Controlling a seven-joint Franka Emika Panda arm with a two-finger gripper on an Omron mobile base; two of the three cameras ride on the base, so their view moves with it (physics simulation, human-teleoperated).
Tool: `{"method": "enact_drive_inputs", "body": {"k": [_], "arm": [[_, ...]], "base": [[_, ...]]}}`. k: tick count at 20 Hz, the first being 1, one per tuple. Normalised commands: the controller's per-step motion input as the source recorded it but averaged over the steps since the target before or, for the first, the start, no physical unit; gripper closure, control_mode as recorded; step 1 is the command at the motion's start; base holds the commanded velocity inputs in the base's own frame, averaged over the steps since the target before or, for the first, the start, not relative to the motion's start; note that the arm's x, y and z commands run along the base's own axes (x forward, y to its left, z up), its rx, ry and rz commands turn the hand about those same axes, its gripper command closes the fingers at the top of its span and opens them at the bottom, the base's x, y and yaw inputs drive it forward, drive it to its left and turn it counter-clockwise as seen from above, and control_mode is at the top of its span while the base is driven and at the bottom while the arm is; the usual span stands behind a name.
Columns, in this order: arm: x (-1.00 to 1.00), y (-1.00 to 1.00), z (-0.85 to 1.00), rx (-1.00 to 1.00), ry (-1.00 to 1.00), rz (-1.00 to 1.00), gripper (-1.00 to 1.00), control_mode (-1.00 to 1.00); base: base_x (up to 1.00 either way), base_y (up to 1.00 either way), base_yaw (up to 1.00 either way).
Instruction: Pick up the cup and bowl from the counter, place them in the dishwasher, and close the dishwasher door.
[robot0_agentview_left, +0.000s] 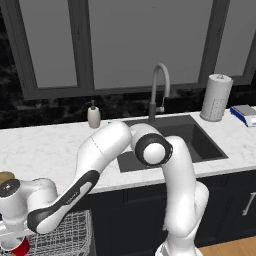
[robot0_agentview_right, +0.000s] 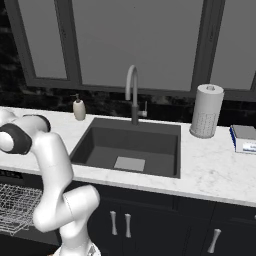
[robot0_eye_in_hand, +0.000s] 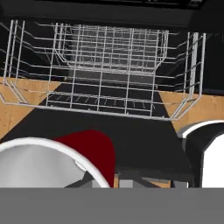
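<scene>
The gripper (robot0_eye_in_hand: 103, 175) is pinched on the rim of the cup (robot0_eye_in_hand: 94, 151) just in front of the rack (robot0_eye_in_hand: 105, 74); the cup looks light, thin-walled and slick, so the rim seems best.

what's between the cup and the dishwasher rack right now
Nothing visible. In the hand view the cup, held in the shut tool, hangs above the open dishwasher door, and the white wire rack lies open ahead with no object in between.
</scene>
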Motion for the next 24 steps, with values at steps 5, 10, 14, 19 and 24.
{"method": "enact_drive_inputs", "body": {"k": [5, 10, 14, 19, 24], "arm": [[-0.06, -0.01, -0.2, 0.0, -0.05, -0.39, 1.0, -1.0], [0.75, 0.0, 0.0, 0.0, 0.03, -0.35, 1.0, -1.0], [0.44, 0.0, 0.0, 0.0, 0.08, -0.17, 1.0, -1.0], [0.0, 0.0, -0.31, 0.0, 0.0, -0.01, 1.0, -1.0], [0.0, 0.0, -0.59, 0.0, 0.0, 0.0, 1.0, -1.0]], "base": [[0.0, 0.0, 0.0], [0.0, 0.0, 0.0], [0.0, 0.0, 0.0], [0.0, 0.0, 0.0], [0.0, 0.0, 0.0]]}}
